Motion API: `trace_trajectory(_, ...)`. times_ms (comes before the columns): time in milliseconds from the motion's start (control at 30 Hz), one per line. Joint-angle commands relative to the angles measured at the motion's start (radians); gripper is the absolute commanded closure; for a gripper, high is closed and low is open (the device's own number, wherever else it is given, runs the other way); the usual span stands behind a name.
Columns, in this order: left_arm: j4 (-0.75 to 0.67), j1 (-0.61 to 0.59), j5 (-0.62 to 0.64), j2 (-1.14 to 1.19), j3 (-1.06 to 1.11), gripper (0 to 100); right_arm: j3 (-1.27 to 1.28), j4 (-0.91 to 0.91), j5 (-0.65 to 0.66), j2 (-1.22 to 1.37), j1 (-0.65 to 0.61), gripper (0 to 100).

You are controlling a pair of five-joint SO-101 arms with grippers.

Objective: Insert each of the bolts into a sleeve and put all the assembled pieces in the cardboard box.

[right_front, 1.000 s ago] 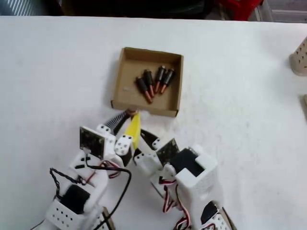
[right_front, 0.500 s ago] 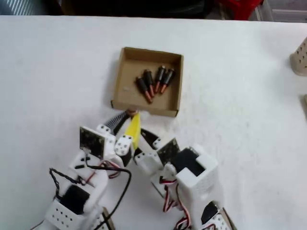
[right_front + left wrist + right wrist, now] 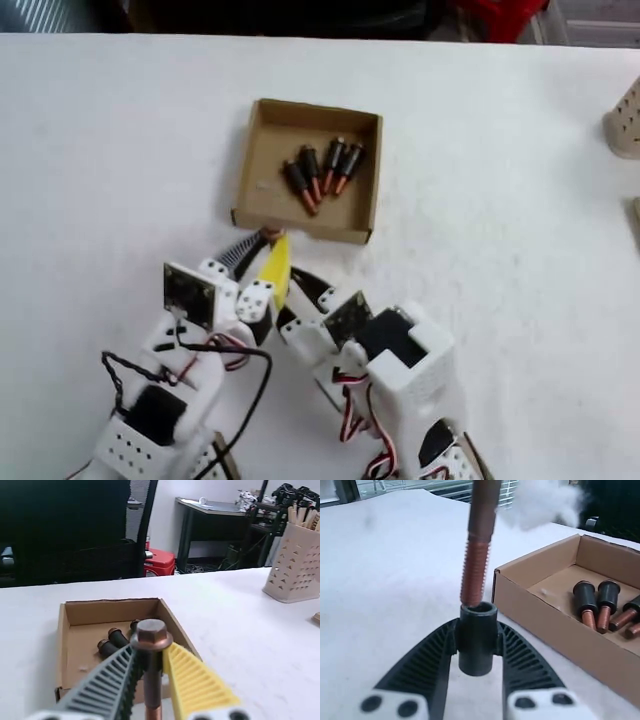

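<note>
Bolt (image 3: pixel 151 635) stands upright in my left claw (image 3: pixel 150 652), pinched just under its hex head between the grey finger and the yellow one. Its threaded tip comes down to the open mouth of the black sleeve (image 3: pixel 478 635), but I cannot tell whether it has gone in. My right claw (image 3: pixel 477 630) is closed narrowly around that sleeve and holds it upright above the white table (image 3: pixel 500 200). In the high view both claws meet at lower centre. The bolt head there is just beside the near wall of the cardboard box (image 3: pixel 270 150), so I have little room on that side. The box sits in the upper middle of that view, open on top, with low walls. Four assembled pieces (image 3: pixel 311 170) lie side by side toward its right half, and the brown floor shows on its left half. The tabletop runs broad to the left and right of the box. A beige perforated holder (image 3: pixel 625 125) stands well apart at the right edge.
</note>
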Motion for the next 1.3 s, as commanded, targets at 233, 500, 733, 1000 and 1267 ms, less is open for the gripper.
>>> trace_trajectory(233,-0.077,-0.081,-0.012,-0.013,-0.002,98,0.009,-0.021,0.017,-0.041,0.013,98.3)
trace_trajectory(500,-0.269,-0.088,-0.086,0.154,0.006,98,0.009,-0.019,0.017,-0.039,0.013,98.3)
trace_trajectory(733,-0.482,-0.088,-0.064,0.397,0.006,98,0.009,-0.019,0.017,-0.036,0.013,98.3)
trace_trajectory(1000,-0.42,-0.077,-0.017,0.374,0.006,98,0.009,-0.019,0.017,-0.035,0.013,98.3)
trace_trajectory(1267,-0.311,-0.062,0.044,0.315,0.006,98,0.009,-0.019,0.017,-0.035,0.013,98.3)
